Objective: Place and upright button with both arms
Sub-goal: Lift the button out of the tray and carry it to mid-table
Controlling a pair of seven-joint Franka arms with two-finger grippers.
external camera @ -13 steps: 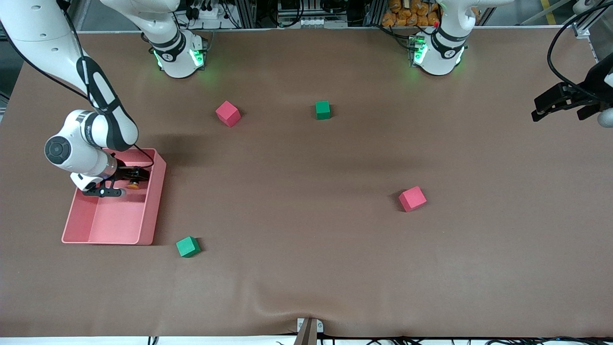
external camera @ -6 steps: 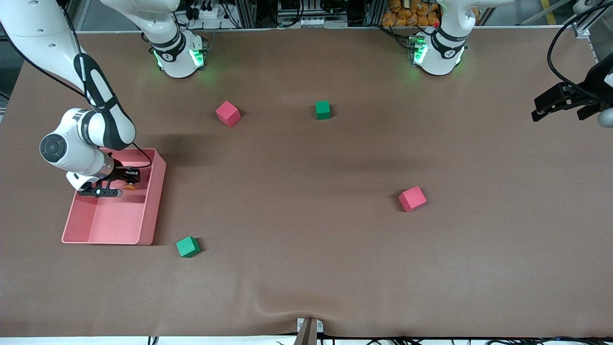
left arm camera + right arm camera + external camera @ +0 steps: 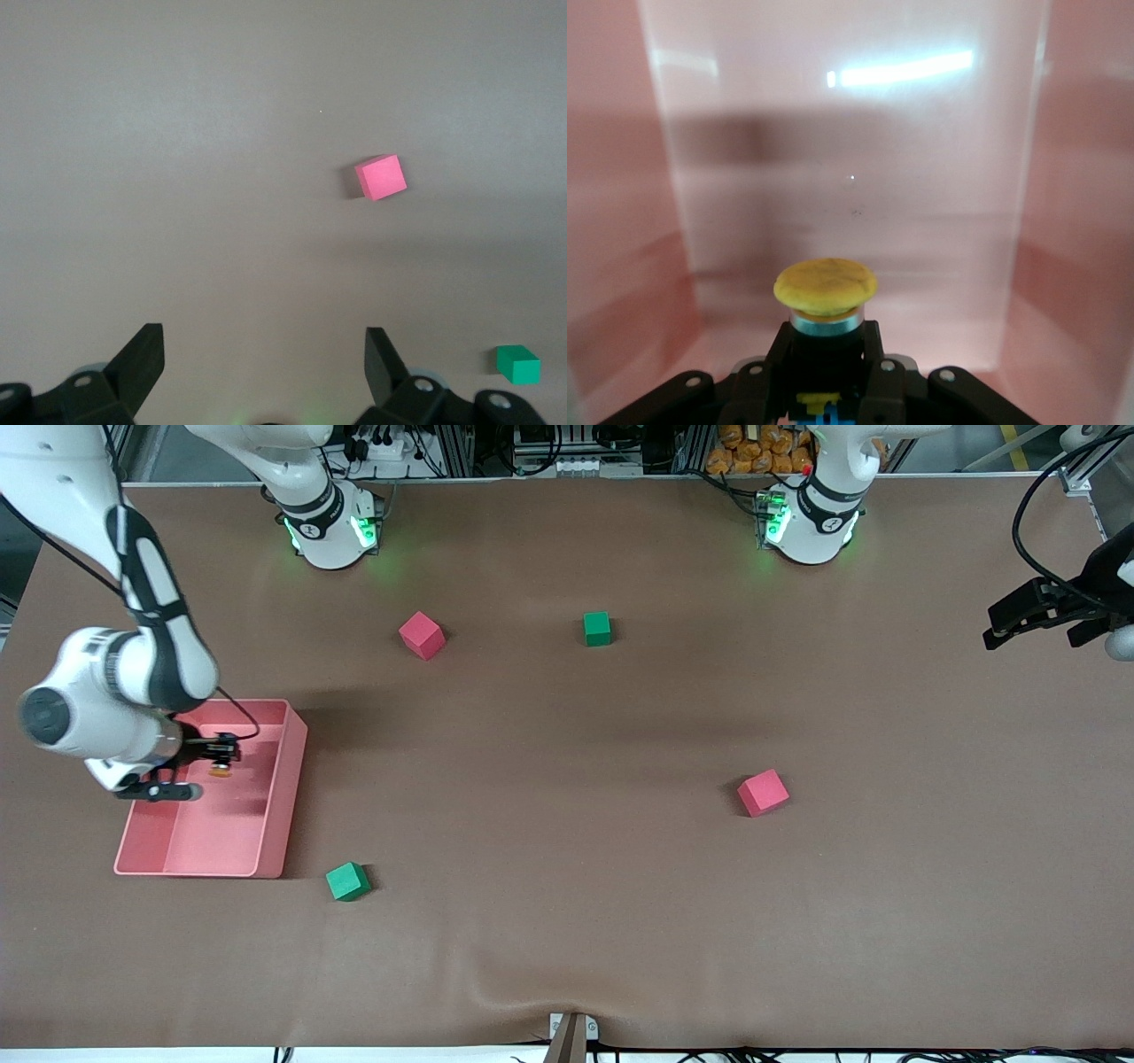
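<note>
Over the pink bin point(image 3: 279, 797) at the table's right-arm end, the right gripper point(image 3: 215, 760) pinches the button point(image 3: 218, 770) by its black body, under the cap; small, rigid, light, likely to twist. Left gripper point(image 3: 1005, 624) waits spread wide over the table's left-arm edge

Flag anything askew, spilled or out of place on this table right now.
Nothing looks spilled or damaged. The one thing off its base is the button: the right gripper is shut on it over the pink bin, holding it sideways, not upright. The left gripper waits open at its table end.
</note>
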